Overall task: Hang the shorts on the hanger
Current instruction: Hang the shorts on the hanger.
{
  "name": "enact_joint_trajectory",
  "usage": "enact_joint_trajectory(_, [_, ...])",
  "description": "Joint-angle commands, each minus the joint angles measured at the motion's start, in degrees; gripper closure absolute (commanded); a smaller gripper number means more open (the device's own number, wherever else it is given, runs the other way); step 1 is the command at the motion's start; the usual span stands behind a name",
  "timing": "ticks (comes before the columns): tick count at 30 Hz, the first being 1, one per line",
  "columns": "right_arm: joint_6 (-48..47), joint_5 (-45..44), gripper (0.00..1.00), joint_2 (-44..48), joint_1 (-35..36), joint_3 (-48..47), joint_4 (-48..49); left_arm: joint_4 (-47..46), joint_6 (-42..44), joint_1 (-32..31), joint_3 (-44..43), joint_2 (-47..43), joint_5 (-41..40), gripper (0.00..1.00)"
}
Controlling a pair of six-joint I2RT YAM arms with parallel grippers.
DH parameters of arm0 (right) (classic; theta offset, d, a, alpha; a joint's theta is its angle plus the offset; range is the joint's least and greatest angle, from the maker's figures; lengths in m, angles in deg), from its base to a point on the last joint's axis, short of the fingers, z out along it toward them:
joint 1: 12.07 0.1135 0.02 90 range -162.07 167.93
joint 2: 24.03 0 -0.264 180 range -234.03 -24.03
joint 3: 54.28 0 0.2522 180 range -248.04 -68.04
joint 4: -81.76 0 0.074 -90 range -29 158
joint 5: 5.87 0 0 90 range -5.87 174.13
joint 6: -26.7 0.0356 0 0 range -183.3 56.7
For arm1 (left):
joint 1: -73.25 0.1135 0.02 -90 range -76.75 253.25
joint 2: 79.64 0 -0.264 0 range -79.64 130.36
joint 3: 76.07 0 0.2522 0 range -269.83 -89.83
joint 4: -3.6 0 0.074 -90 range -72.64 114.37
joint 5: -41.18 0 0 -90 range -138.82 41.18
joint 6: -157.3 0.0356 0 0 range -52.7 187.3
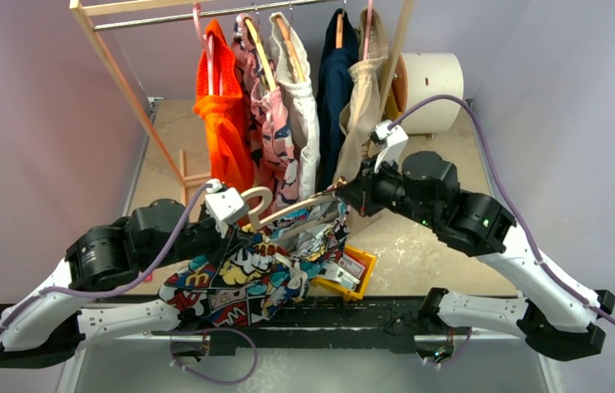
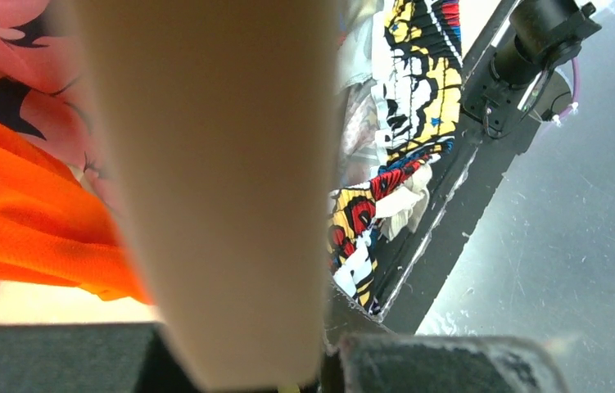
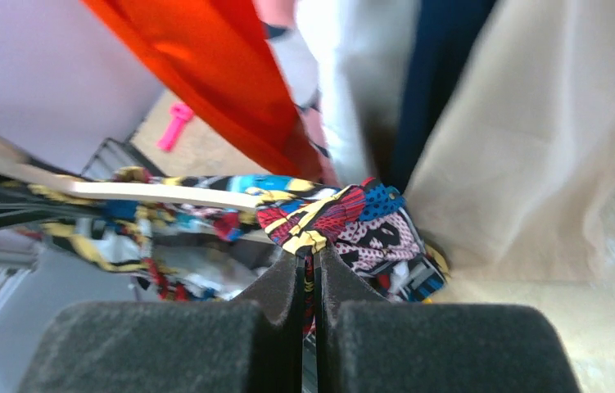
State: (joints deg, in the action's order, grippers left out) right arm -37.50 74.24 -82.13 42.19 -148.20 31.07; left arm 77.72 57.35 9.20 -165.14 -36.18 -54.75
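Note:
The comic-print shorts (image 1: 246,274) hang in a loose bundle from the cream hanger (image 1: 300,206) down to the table's near edge. My left gripper (image 1: 237,214) is shut on the hanger near its hook. In the left wrist view the hanger (image 2: 222,180) fills the space between the pads as a wide blurred cream band, with the shorts (image 2: 414,98) beyond it. My right gripper (image 1: 343,193) is shut on a fold of the shorts (image 3: 345,217) at the hanger's right end, jaws (image 3: 309,266) pinched together on the cloth. The hanger's arm (image 3: 124,191) runs off to the left.
A wooden rack (image 1: 111,61) behind holds an orange garment (image 1: 222,123), a pink patterned one (image 1: 269,123), a white one (image 1: 304,115), a navy one (image 1: 335,90) and a beige one (image 1: 363,98). A yellow tray (image 1: 351,277) lies under the shorts. A white roll (image 1: 431,82) stands at the back right.

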Motion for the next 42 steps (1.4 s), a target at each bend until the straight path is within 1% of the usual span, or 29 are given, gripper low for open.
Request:
enact_joint_trajectory(1, [-4.87,10.89,1.0,-1.26,-0.22,-7.71,10.7,-7.04,-0.14,0.16,3.98,-0.64,-1.95,1.0])
enact_joint_trajectory(4, [-4.29,17.86,1.0,-2.57,-0.29,-8.29,16.29,-12.36,-0.59,0.18,7.44,-2.97,-3.06,1.0])
enact_joint_trajectory(7, [-4.74,21.77,1.0,-6.06,-0.28,-12.25,15.79,-17.89,-1.28,0.16,8.52,-5.79,-3.57,1.0])
enact_joint_trajectory(10, [-7.21,22.33,1.0,-10.43,-0.29,-24.38,12.82,-20.96,-0.23,0.16,4.77,-6.06,-2.8,1.0])
enact_joint_trajectory(13, [-8.02,24.2,1.0,-13.9,-0.21,-34.84,13.67,-21.66,0.54,0.16,0.41,-4.09,-1.57,1.0])
enact_joint_trajectory(15, [-7.34,25.24,1.0,-14.03,-0.22,-32.86,16.51,-22.65,0.02,0.16,0.32,-3.87,-0.8,1.0])
enact_joint_trajectory(19, [-4.51,26.01,1.0,-11.61,-0.28,-19.2,21.42,-26.16,-2.22,0.16,5.69,-6.36,-0.9,1.0])
enact_joint_trajectory(21, [-3.89,27.36,1.0,-12.04,-0.25,-16.49,22.22,-27.33,-2.41,0.16,6.57,-7.32,-1.36,1.0])
enact_joint_trajectory(23, [-4.5,28.35,1.0,-14.28,-0.24,-19.89,21.46,-27.95,-1.37,0.18,4.47,-6.66,-1.53,1.0])
enact_joint_trajectory(25, [-5.71,30.52,1.0,-17.63,-0.16,-27.94,19.82,-28.29,0.28,0.16,0.18,-4.57,-1.2,1.0])
enact_joint_trajectory(27, [-5.61,33.55,1.0,-19.75,-0.15,-34.87,21.06,-29.02,1.61,0.16,-3.83,-1.81,-0.08,1.0])
enact_joint_trajectory(28, [-4.93,35.08,1.0,-20.11,-0.2,-36.28,23.05,-29.51,1.93,0.16,-5.02,-0.63,0.49,1.0])
enact_joint_trajectory(30, [-2.88,36.18,1.0,-19.82,-0.14,-34.9,27.17,-31.19,1.52,0.16,-4.69,0.55,1.2,1.0])
enact_joint_trajectory(33, [0.03,31.48,1.0,-17.44,-0.2,-24.58,31.04,-34.37,-0.41,0.2,0.89,-0.97,0.88,1.0])
enact_joint_trajectory(35, [1.25,28.03,1.0,-16.17,-0.14,-18.11,29.45,-36.37,-1.99,0.16,6.3,-3.76,-0.41,1.0])
enact_joint_trajectory(37, [0.52,27.14,1.0,-15.19,-0.13,-13.5,27.55,-39.47,-3.39,0.16,10.59,-6.97,-2.02,1.0])
enact_joint_trajectory(39, [0.0,27.5,1.0,-13.3,-0.16,-10.94,26.52,-39.92,-4.01,0.16,12.6,-9.24,-3.62,1.0])
enact_joint_trajectory(42, [-2.25,27.24,1.0,-10.45,-0.12,-10.5,22.95,-38.39,-3.98,0.16,13.11,-10.91,-6.26,1.0])
